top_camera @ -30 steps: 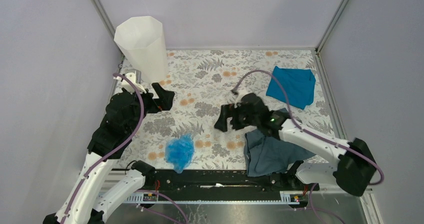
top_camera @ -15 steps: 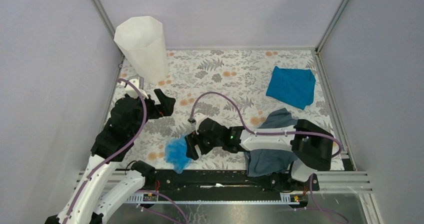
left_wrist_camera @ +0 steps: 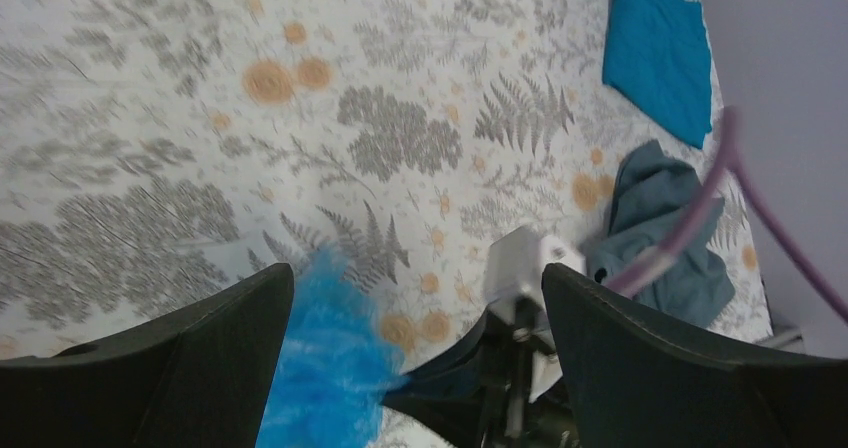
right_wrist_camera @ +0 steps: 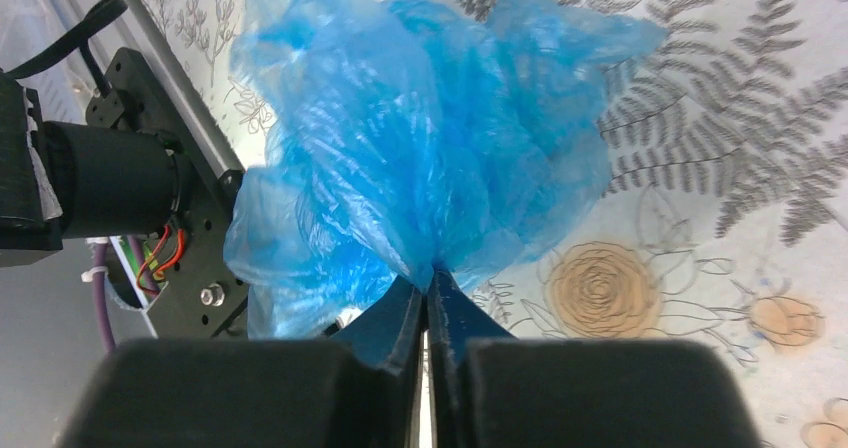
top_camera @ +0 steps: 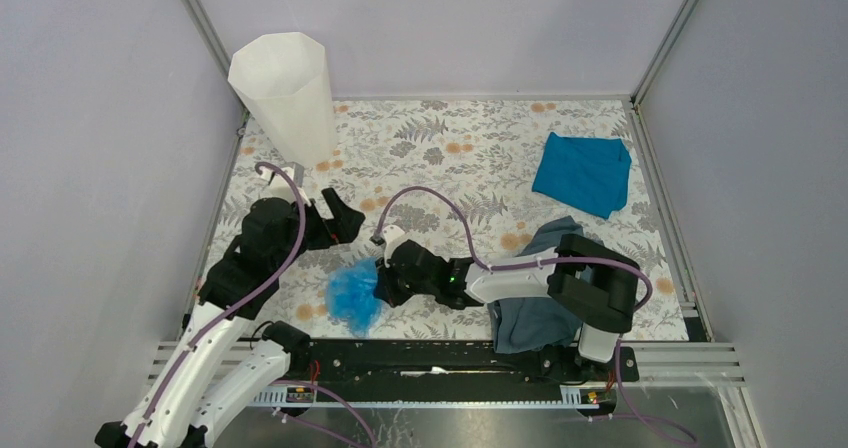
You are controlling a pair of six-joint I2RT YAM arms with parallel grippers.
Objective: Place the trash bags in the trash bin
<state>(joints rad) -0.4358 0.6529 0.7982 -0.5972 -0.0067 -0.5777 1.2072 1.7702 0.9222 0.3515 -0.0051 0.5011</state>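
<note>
The trash bag (top_camera: pixel 352 294) is a crumpled light-blue film heap near the front edge of the flowered table, also seen as the bag (right_wrist_camera: pixel 420 158) and the bag (left_wrist_camera: pixel 325 368). My right gripper (top_camera: pixel 381 283) lies low beside it and is shut on a pinch of its film, the right gripper (right_wrist_camera: pixel 430 280) showing the jaws pressed together. My left gripper (top_camera: pixel 340 218) hovers open just above and behind the bag, nothing between the fingers of the left gripper (left_wrist_camera: pixel 415 298). The white faceted trash bin (top_camera: pixel 285 93) stands upright at the back left corner.
A teal cloth (top_camera: pixel 583 172) lies at the back right, and a dark grey-blue cloth (top_camera: pixel 540 303) lies under the right arm at the front right. The black rail (top_camera: pixel 430 353) runs along the table's front edge close to the bag. Walls enclose three sides.
My right arm swung left and down from mid-table to the bag and its jaws closed on the film. The left gripper drifted slightly forward and right, staying open.
</note>
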